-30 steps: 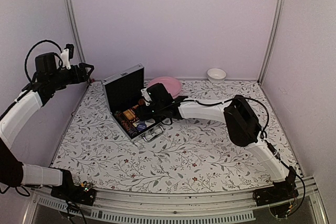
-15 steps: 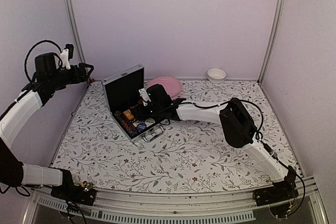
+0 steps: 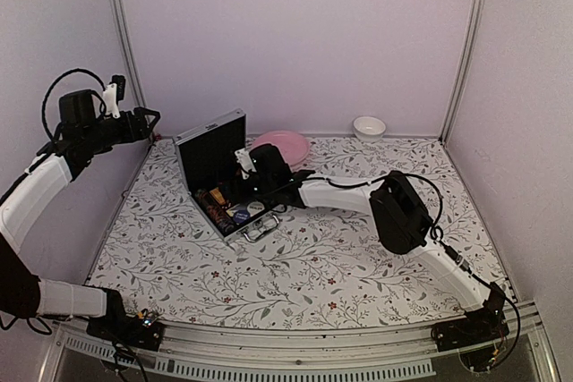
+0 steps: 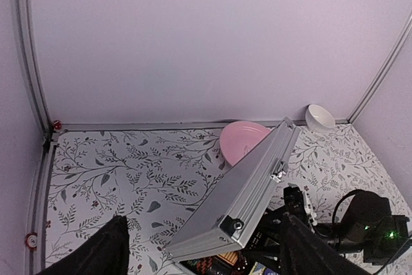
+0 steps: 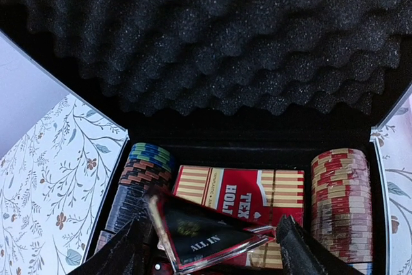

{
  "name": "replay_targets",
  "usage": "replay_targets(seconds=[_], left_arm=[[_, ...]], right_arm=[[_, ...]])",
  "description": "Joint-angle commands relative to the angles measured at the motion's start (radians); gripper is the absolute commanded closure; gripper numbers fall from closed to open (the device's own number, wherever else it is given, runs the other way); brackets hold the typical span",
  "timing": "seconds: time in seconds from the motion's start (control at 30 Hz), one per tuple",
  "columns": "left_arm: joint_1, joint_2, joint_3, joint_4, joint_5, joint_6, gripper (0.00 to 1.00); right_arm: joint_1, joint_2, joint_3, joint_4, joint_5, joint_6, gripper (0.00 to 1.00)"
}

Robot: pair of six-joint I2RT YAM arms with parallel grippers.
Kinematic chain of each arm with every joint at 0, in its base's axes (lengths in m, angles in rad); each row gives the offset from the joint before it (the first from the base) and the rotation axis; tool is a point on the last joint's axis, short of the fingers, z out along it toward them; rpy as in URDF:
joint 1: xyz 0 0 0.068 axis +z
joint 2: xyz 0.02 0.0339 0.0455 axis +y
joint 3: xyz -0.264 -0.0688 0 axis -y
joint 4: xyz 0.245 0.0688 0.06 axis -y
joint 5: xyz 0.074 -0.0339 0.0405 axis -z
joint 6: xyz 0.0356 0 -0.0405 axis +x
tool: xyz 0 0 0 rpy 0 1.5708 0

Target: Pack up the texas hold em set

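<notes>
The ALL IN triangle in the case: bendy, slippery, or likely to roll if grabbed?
Probably stiff: the triangle keeps straight edges and sharp corners. Its rim looks glossy and clear like hard plastic, so it may be slippery. It looks flat and thin, so it should lie still rather than roll, and is likely light.

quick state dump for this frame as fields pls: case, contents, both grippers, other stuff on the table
case: silver case open, lid propped up, black foam lining
contents: red chip stack at right, dark chip stack at left, card deck between
right gripper: over the case, open around ALL IN triangle
left gripper: open, empty, raised at far left
other: pink plate behind the case, white bowl by the back wall
</notes>
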Motion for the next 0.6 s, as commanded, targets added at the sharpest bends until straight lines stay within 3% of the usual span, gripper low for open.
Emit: replay_targets(seconds=[0.0, 0.4, 0.47, 0.57], left_arm=[[0.014, 0.006, 0.019, 0.003, 0.02, -0.008, 0.2], [0.022, 0.004, 0.014, 0.025, 0.079, -0.005, 0.2], [0.022, 0.0, 0.009, 0.044, 0.122, 0.0, 0.2], [0.022, 0.006, 0.006, 0.064, 0.216, 0.01, 0.19]], right_arm=[[-0.011, 0.032, 0.036, 0.055, -0.012, -0.011, 0.26], [-0.017, -0.04, 0.022, 0.039, -0.018, -0.028, 0.14], [-0.016, -0.121, -0.058, 0.049, 0.014, -0.033, 0.13], [-0.016, -0.321, -0.353, 0.222, 0.067, -0.03, 0.09]])
